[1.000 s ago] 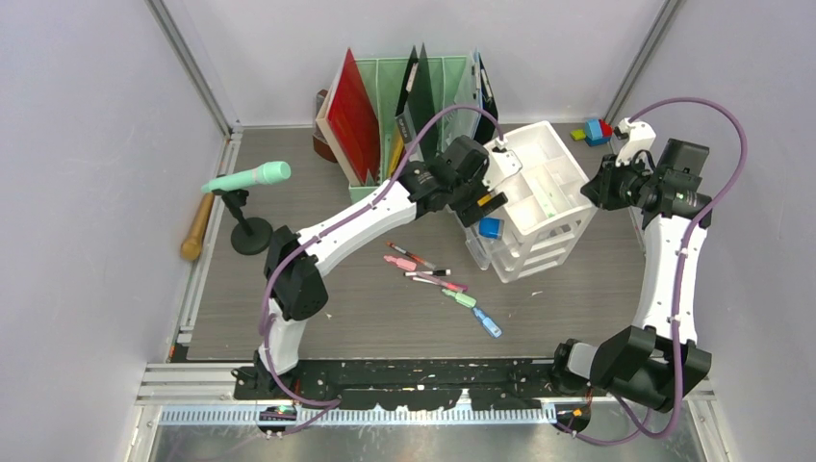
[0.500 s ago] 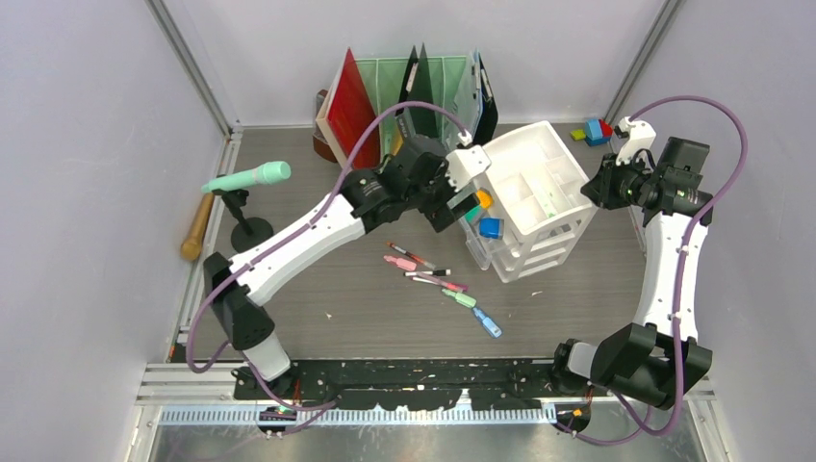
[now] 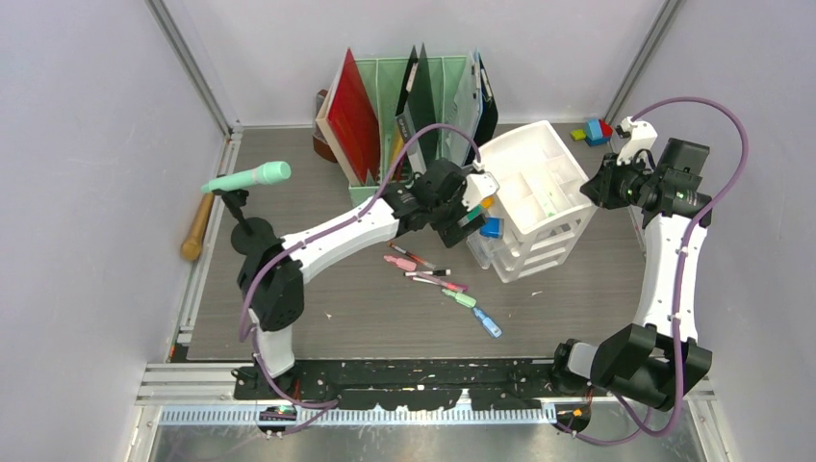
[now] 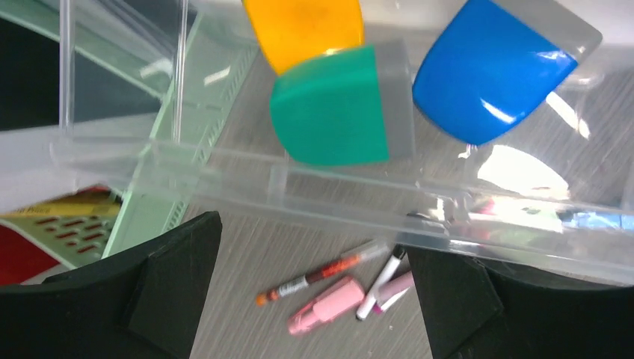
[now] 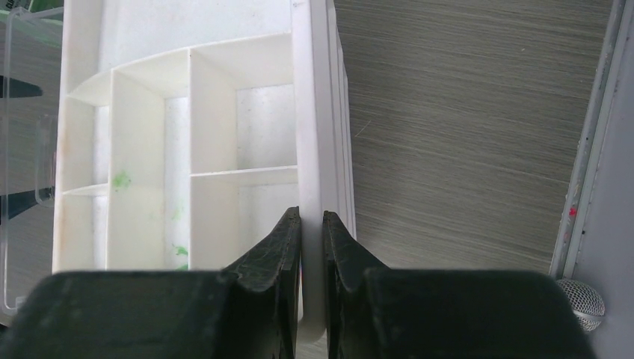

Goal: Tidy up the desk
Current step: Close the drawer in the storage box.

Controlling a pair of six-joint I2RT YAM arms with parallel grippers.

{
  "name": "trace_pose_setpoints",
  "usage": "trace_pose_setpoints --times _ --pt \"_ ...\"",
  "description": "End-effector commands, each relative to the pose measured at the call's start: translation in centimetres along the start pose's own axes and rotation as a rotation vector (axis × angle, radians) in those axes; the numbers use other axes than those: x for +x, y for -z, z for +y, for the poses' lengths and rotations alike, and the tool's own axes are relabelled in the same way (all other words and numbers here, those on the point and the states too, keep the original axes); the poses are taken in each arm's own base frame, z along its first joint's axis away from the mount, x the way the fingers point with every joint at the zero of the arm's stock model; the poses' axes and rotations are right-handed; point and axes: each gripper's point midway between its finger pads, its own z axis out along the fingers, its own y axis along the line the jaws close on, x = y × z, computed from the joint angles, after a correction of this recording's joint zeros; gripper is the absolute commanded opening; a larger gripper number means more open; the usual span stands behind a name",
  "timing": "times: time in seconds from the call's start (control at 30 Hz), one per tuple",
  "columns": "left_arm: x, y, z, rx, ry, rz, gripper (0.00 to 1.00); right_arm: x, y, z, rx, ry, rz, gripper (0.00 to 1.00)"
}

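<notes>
The desk (image 3: 356, 318) fills the floor of the walled bay, from the arm bases to the back wall, with metal rails along its left and right edges; bare wood shows widest in its near part.

A scatter of pens (image 3: 428, 269) lies mid-desk. Just beyond them a white drawer unit (image 3: 544, 188) stands right of centre, with a clear drawer (image 3: 484, 245) pulled out to the left; an orange block (image 4: 303, 30), a green block (image 4: 329, 105) and a blue block (image 4: 486, 67) lie in it.

The left gripper (image 3: 471, 210) is spread wide just in front of that drawer's rim; whether it touches is unclear. The right gripper (image 5: 312, 224) pinches the unit's white top wall.

At the back stands a green file rack (image 3: 414, 77), its lower front hidden by the left arm; a brown thing behind its red folder (image 3: 351, 115) is too covered to name. A microphone (image 3: 248, 177) on a stand and a wooden handle (image 3: 197, 226) crowd the left rail; small coloured blocks (image 3: 595, 132) sit in the far right corner. The right wrist view cuts off the unit's far end.
</notes>
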Motion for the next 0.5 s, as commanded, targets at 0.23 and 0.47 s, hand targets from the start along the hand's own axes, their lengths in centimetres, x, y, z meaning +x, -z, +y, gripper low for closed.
trace_pose_setpoints --times 0.23,0.47 --pt "-9.3 -2.3 -1.0 0.106 0.180 -0.248 0.96 3.9 -2.2 0.1 -0.021 -0.131 0.114 0.17" --pt "-10.6 -2.8 -1.5 0.140 0.264 -0.263 0.96 4.0 -2.4 0.3 -0.033 -0.135 0.115 0.17"
